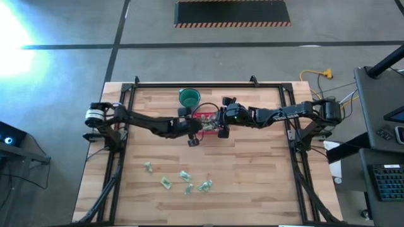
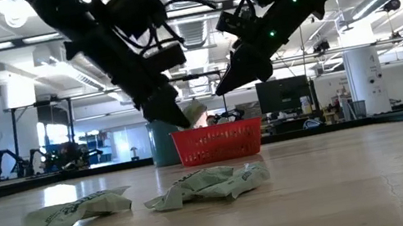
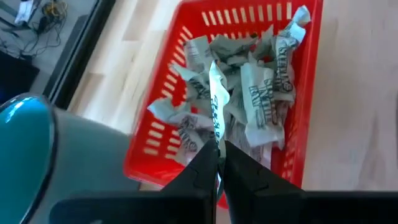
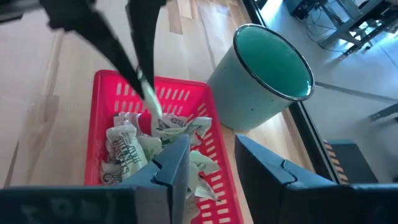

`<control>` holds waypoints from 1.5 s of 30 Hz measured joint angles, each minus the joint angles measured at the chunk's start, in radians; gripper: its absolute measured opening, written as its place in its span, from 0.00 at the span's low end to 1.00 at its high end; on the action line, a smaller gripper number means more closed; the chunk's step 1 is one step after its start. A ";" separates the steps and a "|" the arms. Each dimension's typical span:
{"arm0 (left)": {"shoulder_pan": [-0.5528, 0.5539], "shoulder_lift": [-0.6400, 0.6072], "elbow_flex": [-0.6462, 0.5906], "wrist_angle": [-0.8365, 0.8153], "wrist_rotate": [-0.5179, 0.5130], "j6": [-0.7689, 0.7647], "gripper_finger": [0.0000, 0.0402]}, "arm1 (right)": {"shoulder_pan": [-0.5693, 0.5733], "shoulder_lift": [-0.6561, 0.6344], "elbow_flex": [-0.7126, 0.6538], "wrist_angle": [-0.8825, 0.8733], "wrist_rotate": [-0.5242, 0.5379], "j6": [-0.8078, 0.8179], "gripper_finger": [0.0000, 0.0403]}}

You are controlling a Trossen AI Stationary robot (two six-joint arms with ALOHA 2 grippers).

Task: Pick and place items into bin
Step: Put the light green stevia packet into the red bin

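The red bin [image 1: 207,116] stands at the table's far middle, and several crinkled items [image 3: 261,93] lie inside it. My left gripper [image 3: 216,163] hangs over the bin, shut on one pale item [image 3: 214,106]. My right gripper [image 4: 211,165] stands open above the bin's right side with nothing between its fingers. Several more items [image 1: 184,176] lie loose on the wood near the table's front; the low view shows two of them [image 2: 206,185] close up. My left gripper pinches one end of a wrapped item [image 3: 216,144] between its two fingertips. The fingers [image 2: 172,111] slant downward from the table's left. The item sticks out past the fingertips as a thin crumpled strip [image 4: 152,104], lifted clear above the items in the bin.
A round dark green cup [image 1: 189,96] stands just left of the bin, toward the far edge, close to both grippers [image 4: 264,74]. The two arms meet over the bin. Black frame rails run along the table's sides.
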 joint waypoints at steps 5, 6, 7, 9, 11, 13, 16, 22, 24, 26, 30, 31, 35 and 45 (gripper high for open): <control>-0.003 0.038 0.013 0.023 0.002 0.037 0.05 | 0.000 0.000 0.000 0.000 0.001 0.000 0.29; -0.004 0.038 0.013 0.022 0.002 0.048 0.08 | 0.000 0.000 0.000 0.000 0.001 0.000 0.28; -0.005 0.038 0.015 0.019 0.001 0.049 0.11 | 0.000 0.000 0.000 0.000 0.001 0.000 0.28; -0.005 0.037 0.020 0.036 0.000 0.049 0.19 | 0.000 0.000 0.000 0.000 0.001 0.006 0.28; -0.005 0.028 0.015 0.038 -0.001 0.049 0.26 | 0.000 0.000 0.000 0.000 0.001 0.017 0.28; -0.005 0.020 0.016 0.052 -0.008 0.049 0.33 | 0.001 0.000 0.000 0.000 0.001 0.025 0.28; -0.007 0.001 0.016 0.046 -0.012 0.048 0.40 | 0.001 0.000 0.000 -0.010 0.001 0.041 0.28; -0.031 -0.099 0.008 -0.056 -0.013 -0.035 0.45 | 0.019 -0.010 -0.001 -0.089 -0.138 0.059 0.27; -0.056 -0.138 0.004 -0.090 -0.015 -0.058 0.45 | 0.033 -0.014 0.000 -0.112 -0.242 0.054 0.26; -0.087 -0.186 -0.015 -0.132 -0.015 -0.080 0.45 | 0.053 -0.014 -0.001 -0.114 -0.346 0.048 0.27; -0.169 -0.272 -0.064 -0.158 -0.040 -0.114 0.45 | 0.118 -0.014 -0.001 -0.097 -0.451 0.052 0.27; -0.190 -0.287 -0.079 -0.157 -0.048 -0.122 0.45 | 0.142 -0.014 -0.001 -0.096 -0.453 0.052 0.27; -0.264 -0.351 -0.154 -0.144 -0.075 -0.164 0.45 | 0.240 -0.014 -0.004 -0.067 -0.456 0.051 0.27; -0.329 -0.438 -0.255 -0.135 -0.119 -0.216 0.45 | 0.425 -0.005 -0.005 0.077 -0.455 0.125 0.27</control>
